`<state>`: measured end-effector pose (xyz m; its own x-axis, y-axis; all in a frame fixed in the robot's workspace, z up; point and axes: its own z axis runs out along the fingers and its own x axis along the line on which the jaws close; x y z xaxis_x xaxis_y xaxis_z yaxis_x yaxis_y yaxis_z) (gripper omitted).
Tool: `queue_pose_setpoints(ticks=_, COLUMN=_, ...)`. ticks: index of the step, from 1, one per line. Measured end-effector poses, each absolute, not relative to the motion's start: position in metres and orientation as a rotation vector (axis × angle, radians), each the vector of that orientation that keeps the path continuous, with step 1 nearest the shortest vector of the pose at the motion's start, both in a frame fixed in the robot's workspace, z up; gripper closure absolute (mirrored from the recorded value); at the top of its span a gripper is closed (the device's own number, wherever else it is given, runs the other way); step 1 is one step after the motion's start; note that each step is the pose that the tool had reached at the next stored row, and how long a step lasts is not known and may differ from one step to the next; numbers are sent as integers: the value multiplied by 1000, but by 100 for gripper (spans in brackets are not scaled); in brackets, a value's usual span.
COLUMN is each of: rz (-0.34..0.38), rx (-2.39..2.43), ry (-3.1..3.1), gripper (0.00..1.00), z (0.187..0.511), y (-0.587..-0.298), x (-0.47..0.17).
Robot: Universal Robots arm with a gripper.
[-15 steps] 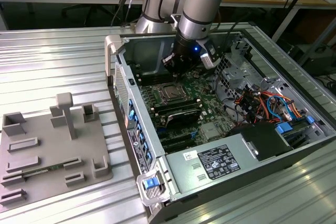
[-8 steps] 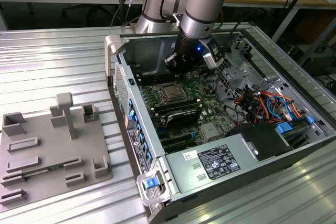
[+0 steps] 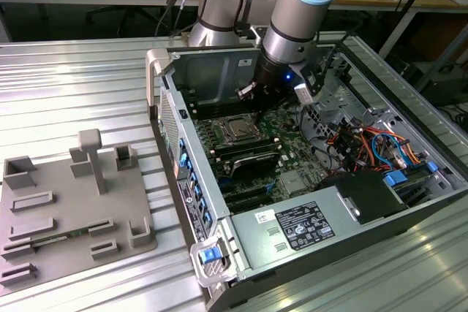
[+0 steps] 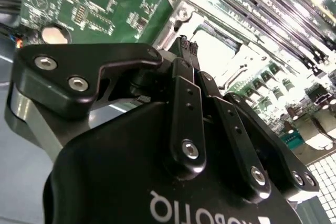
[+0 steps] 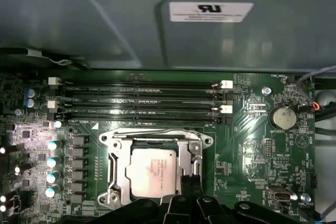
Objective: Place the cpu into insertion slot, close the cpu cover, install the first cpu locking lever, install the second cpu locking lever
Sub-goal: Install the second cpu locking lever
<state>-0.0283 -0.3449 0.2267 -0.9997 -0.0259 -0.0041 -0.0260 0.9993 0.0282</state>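
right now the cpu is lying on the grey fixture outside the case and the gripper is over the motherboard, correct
Not quite. The cpu is not on the grey fixture; the first wrist view shows it seated in the insertion slot on the motherboard. The gripper is over the motherboard, as you said.

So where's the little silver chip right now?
The cpu lies in its socket on the green motherboard, beside the long black memory slots, with the gripper at its edge.
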Motion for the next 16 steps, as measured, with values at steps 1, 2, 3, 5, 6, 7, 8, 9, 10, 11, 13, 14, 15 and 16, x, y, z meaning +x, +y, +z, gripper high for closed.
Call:
queue_pose_setpoints(ticks=1, rz=44, rx=-41, ry=3138, gripper=89, z=227, y=-346, x=-28)
queue_pose_setpoints(ticks=2, rz=44, rx=-41, ry=3138, gripper=89, z=227, y=-348, x=-28)
queue_pose_setpoints(ticks=3, rz=44, rx=-41, ry=3139, gripper=89, z=227, y=-350, x=-28)
queue_pose_setpoints(ticks=5, rz=44, rx=-41, ry=3140, gripper=89, z=228, y=-357, x=-28)
queue_pose_setpoints(ticks=6, rz=44, rx=-41, ry=3141, gripper=89, z=229, y=-358, x=-28)
queue_pose_setpoints(ticks=7, rz=44, rx=-41, ry=3141, gripper=89, z=231, y=-359, x=-28)
queue_pose_setpoints(ticks=8, rz=45, rx=-41, ry=3141, gripper=89, z=232, y=-361, x=-28)
queue_pose_setpoints(ticks=9, rz=45, rx=-40, ry=3141, gripper=89, z=232, y=-364, x=-28)
queue_pose_setpoints(ticks=10, rz=45, rx=-41, ry=3141, gripper=89, z=232, y=-367, x=-28)
queue_pose_setpoints(ticks=11, rz=45, rx=-41, ry=3141, gripper=89, z=232, y=-370, x=-28)
queue_pose_setpoints(ticks=13, rz=45, rx=-41, ry=3141, gripper=89, z=232, y=-377, x=-28)
queue_pose_setpoints(ticks=14, rz=45, rx=-40, ry=3141, gripper=89, z=232, y=-382, x=-30)
queue_pose_setpoints(ticks=15, rz=47, rx=-41, ry=3141, gripper=89, z=232, y=-384, x=-35)
queue_pose_setpoints(ticks=16, rz=49, rx=-41, ry=3141, gripper=89, z=232, y=-385, x=-38)
